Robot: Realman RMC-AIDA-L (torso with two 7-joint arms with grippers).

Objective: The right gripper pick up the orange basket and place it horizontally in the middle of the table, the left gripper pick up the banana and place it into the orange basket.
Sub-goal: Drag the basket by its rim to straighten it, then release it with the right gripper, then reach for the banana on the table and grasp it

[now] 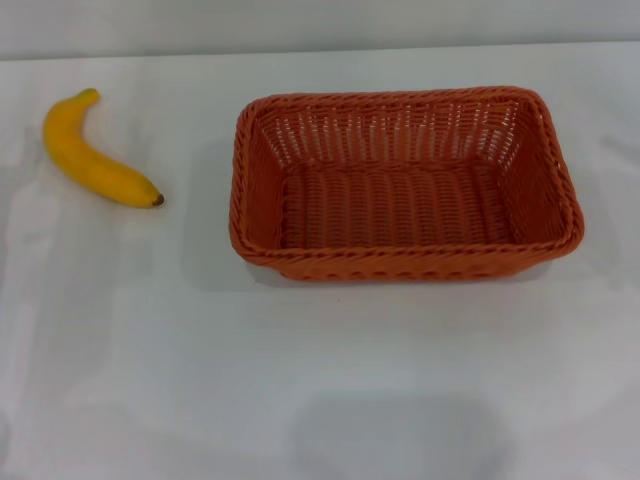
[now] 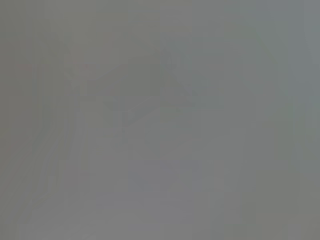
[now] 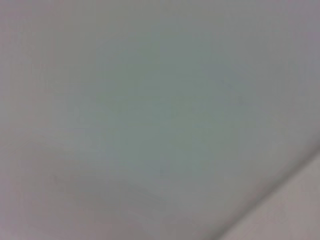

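The orange basket [image 1: 405, 185] rests on the white table [image 1: 300, 380], its long side running left to right, a little right of centre in the head view. Nothing lies inside it. The yellow banana [image 1: 95, 152] lies on the table at the far left, well apart from the basket, its dark tip pointing toward the basket. Neither gripper shows in the head view. Both wrist views give only a plain grey blur with no object or finger to make out.
The table's far edge meets a pale wall along the top of the head view. Bare white tabletop stretches in front of the basket and between it and the banana.
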